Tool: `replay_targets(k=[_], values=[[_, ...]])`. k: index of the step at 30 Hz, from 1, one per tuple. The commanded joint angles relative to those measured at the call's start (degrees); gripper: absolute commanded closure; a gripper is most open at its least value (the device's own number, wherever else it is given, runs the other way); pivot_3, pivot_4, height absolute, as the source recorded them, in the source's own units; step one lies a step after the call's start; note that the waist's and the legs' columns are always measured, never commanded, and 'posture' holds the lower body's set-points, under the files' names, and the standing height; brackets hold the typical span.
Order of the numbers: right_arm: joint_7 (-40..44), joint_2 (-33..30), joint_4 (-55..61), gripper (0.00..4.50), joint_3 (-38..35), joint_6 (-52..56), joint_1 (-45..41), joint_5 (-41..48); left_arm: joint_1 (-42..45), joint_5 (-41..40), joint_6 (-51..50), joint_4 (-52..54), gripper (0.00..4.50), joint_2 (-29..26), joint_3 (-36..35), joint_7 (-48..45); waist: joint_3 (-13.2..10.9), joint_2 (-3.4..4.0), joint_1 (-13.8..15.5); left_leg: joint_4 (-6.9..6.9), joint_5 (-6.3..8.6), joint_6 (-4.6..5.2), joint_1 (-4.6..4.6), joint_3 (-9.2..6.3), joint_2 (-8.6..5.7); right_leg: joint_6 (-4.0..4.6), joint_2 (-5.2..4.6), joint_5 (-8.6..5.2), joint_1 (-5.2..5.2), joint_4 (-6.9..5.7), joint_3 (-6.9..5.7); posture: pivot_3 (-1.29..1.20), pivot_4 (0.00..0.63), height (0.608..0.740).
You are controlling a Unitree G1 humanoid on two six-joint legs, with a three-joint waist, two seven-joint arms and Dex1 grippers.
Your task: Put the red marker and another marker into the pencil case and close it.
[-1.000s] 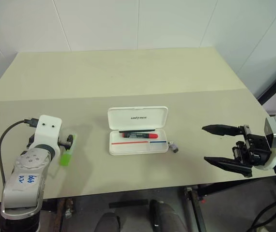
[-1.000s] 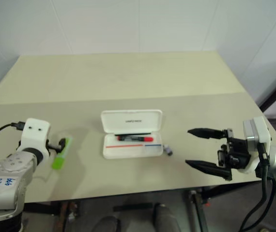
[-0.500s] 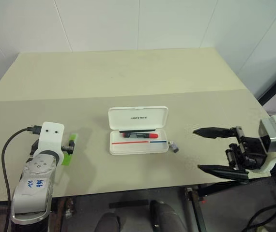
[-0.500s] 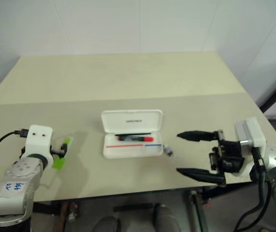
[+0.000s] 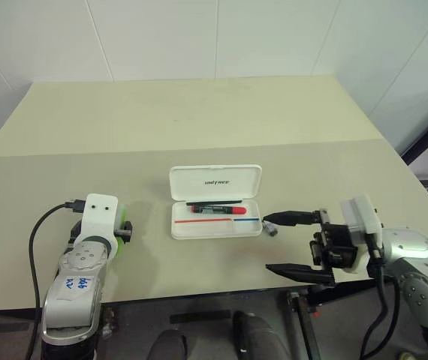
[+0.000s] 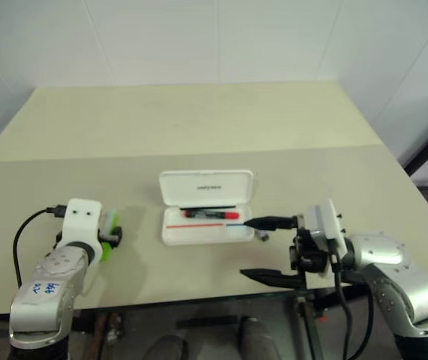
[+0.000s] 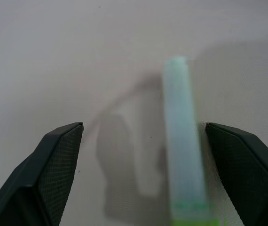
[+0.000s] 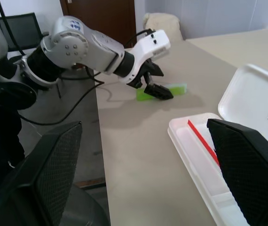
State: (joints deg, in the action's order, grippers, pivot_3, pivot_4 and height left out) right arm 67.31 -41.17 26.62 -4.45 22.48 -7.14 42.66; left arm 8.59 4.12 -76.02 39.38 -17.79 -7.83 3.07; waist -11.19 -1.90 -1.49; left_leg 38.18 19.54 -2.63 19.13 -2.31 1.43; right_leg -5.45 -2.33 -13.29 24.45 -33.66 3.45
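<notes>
Both pairs of black fingers stand wide apart with nothing clamped. The left gripper (image 7: 141, 165) hangs low over the beige table (image 5: 199, 120) near its front edge, its two fingers straddling the stubby translucent light-green highlighter (image 7: 183, 150), which lies flat on the table between them, closer to one finger than the other; whether that finger touches it I cannot tell. Seen from the head, the highlighter (image 6: 107, 241) is mostly hidden behind the white wrist housing, well apart from the case at about 9 o'clock of it.

The right gripper (image 5: 289, 244) sits at the front edge at about 4 o'clock of the case, pointing across the table toward the robot's left, one finger above the other. Its upper fingertip (image 5: 269, 219) reaches just beside a small grey block (image 5: 272, 228) that lies near the case's lower right corner.

The flat white hard-plastic pencil case (image 5: 215, 212) lies open mid-table, lid (image 5: 215, 182) folded back at 12 o'clock with dark lettering showing. Inside the tray lies the slim black-barrelled marker with red cap (image 5: 219, 210), along the hinge side, above the printed red and blue lines.

Beyond the case the tabletop runs bare to the white wall (image 5: 214, 37).
</notes>
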Motion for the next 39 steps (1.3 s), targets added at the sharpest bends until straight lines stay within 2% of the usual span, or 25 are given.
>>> replay_targets(k=[1,20,32,39], values=[[0.06,0.84,-0.03,0.00,1.54,-1.41,-0.62,-1.51,-0.09,0.67,-0.43,-0.60,0.05,0.70,1.28,0.12,0.00,0.00,0.01,0.00,0.00,0.00,0.00,0.00,0.00,0.00,0.00,0.00,0.00,0.00,0.00,0.00,0.150,0.740],[0.11,0.98,-1.91,0.00,0.30,-2.72,-0.90,-3.01,1.07,2.71,-2.64,-3.72,0.05,1.05,3.15,-0.25,0.02,0.04,0.10,0.03,-0.03,0.03,-0.03,-0.02,-0.03,0.04,-0.02,0.01,-0.04,0.00,0.00,0.00,0.150,0.740],[-0.01,0.49,-2.70,0.00,-0.67,-3.46,-0.64,-3.37,1.77,3.43,-4.80,-4.32,4.03,2.47,2.17,0.10,0.06,0.11,-0.48,0.01,-0.07,0.07,-0.15,-0.07,-0.04,0.14,0.06,0.09,-0.05,0.02,0.02,0.00,0.150,0.740],[-0.02,0.30,-2.82,0.00,-1.29,-3.55,-0.39,-3.18,2.72,4.02,-3.93,-4.91,4.06,2.82,1.01,0.82,0.06,0.11,-0.45,0.01,-0.07,0.07,-0.16,-0.07,-0.04,0.15,0.07,0.09,-0.05,0.03,0.02,0.00,0.150,0.740]])
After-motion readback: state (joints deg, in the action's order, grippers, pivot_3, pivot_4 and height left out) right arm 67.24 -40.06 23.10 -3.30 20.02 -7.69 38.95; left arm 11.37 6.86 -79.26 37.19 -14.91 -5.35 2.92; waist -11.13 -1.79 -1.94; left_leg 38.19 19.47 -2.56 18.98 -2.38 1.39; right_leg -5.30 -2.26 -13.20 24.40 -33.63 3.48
